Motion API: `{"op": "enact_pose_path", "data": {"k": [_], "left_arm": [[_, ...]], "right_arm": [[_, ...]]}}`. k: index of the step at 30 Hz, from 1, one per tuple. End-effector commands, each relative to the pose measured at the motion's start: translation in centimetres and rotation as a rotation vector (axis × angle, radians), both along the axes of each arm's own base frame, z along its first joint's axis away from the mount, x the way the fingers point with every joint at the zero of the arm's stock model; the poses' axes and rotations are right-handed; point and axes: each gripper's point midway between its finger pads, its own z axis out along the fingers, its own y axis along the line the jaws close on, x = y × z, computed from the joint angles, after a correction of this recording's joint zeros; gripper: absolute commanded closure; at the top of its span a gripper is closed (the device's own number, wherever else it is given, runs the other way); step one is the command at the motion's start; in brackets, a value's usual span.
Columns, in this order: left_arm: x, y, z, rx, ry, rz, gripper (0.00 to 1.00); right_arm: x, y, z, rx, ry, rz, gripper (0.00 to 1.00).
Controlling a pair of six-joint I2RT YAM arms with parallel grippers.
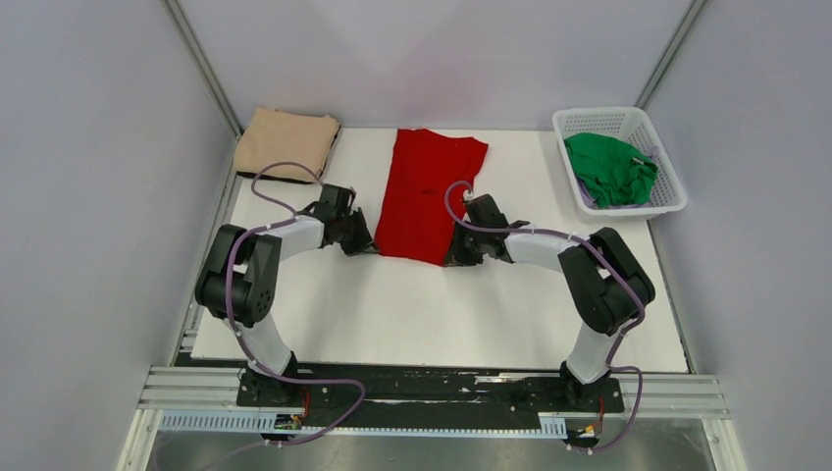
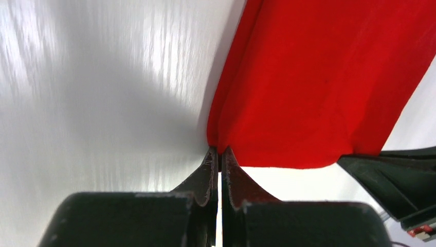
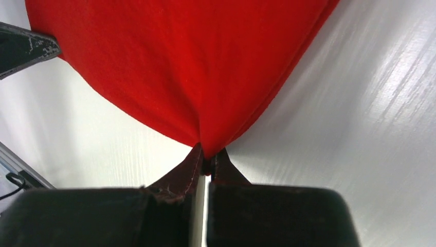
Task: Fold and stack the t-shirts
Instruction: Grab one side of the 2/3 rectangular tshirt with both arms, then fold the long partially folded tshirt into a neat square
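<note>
The red t-shirt [image 1: 427, 191] lies as a long folded strip down the middle of the table. My left gripper [image 1: 370, 245] is shut on its near left corner; the left wrist view shows the cloth [image 2: 319, 82] pinched at my gripper [image 2: 219, 151]. My right gripper [image 1: 453, 257] is shut on its near right corner, and the right wrist view shows the cloth [image 3: 180, 67] pinched at my gripper [image 3: 208, 153]. The tan beige t-shirt [image 1: 286, 142] lies folded at the back left. The green t-shirt [image 1: 608, 167] lies crumpled in the basket.
The white lattice basket [image 1: 589, 118] stands at the back right, on the white table top [image 1: 432, 314]. The opposite gripper's dark finger shows at the edge of the left wrist view [image 2: 391, 175] and of the right wrist view [image 3: 25, 46]. Grey walls enclose the table.
</note>
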Motion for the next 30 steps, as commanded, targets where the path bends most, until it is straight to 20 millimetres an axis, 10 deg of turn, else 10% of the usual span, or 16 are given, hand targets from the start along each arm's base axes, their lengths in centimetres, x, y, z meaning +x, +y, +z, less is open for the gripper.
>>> {"op": "enact_pose_path", "data": {"k": [1,10,15,23,30], "left_arm": [[-4.7,1.6,-1.4,0.041,0.073,-0.013,1.00],[-12.0,2.3,2.4,0.021,0.034,-0.076,1.00],[-15.4,1.2,8.8,-0.109,-0.079,-0.096,1.00],[-13.8,0.7,15.4,-0.165,-0.285,-0.106,1.00],[-7.2,0.0,18.5,-0.081,-0.424,-0.094,1.00]], "right_arm": [[-2.6,0.2,0.5,0.016,0.015,0.105,1.00],[-12.9,2.4,6.9,0.269,0.103,0.478,1.00],[-16.0,2.5,11.9,0.412,0.126,0.576,0.99],[-14.1,1.2,16.3,0.503,0.070,0.538,0.99],[-9.2,-1.1,17.1,0.538,0.052,0.409,1.00]]}}
